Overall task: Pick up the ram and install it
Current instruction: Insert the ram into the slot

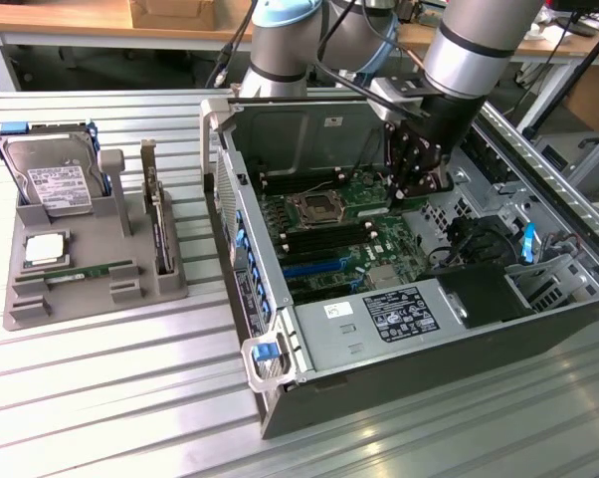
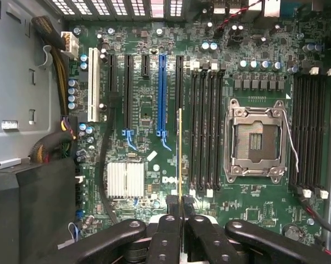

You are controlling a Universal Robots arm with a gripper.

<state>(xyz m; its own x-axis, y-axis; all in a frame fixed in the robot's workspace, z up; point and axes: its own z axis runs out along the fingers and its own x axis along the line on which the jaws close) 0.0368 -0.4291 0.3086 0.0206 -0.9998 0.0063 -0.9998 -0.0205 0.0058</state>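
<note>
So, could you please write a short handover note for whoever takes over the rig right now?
Jaws: shut on the ram, held edge-on above the motherboard, beside the memory slots next to the CPU socket.
Done: the ram is picked up and inside the case; a second stick lies in the grey tray.
Left: the ram does not look seated in a slot yet.

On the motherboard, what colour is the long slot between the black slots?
Blue. The long slot shows best in the wrist view.
</note>
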